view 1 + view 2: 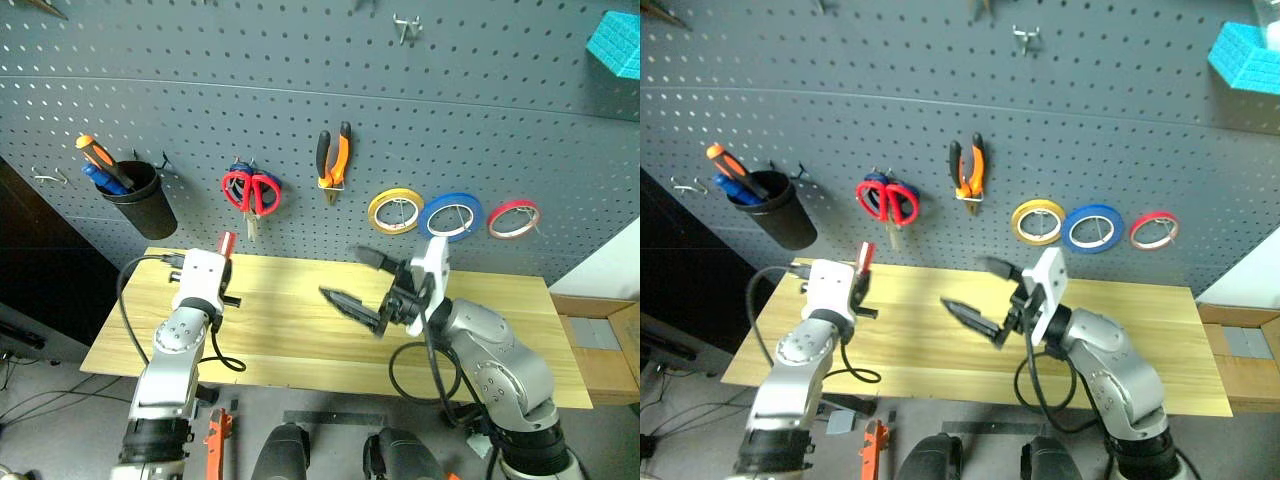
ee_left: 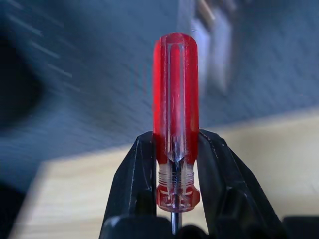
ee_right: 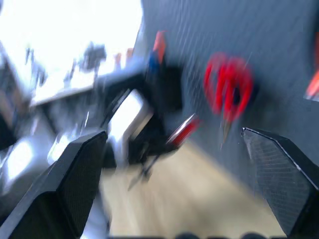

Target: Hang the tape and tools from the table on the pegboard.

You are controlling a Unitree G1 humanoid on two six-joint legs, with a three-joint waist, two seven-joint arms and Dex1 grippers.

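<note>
Gripping: left end effector, black fingers closed on the slim red-handled tool near its collar, above the worktop's left part.
Handle: clear red plastic, ribbed, rounded at the tip; thin metal shank cut off between the fingers.
Right end effector: spread wide, empty, black textured fingers, above the middle of the worktop.
Blurred: right wrist view smeared, red loops and a pale arm barely legible.
Worktop: light wooden planks with visible grain, bare.
Pegboard: dark grey, rows of small holes, small metal hooks.
Hanging, left to right: black cup with orange and blue handles poking out, their lower ends hidden inside; red-handled scissors over a partly hidden blue-handled pair; pliers with orange-and-black handles; yellow roll; blue tape, wider than its neighbours; thin red roll.
Cut off: teal textured block at the far right edge.
Writing: no legible labels.
</note>
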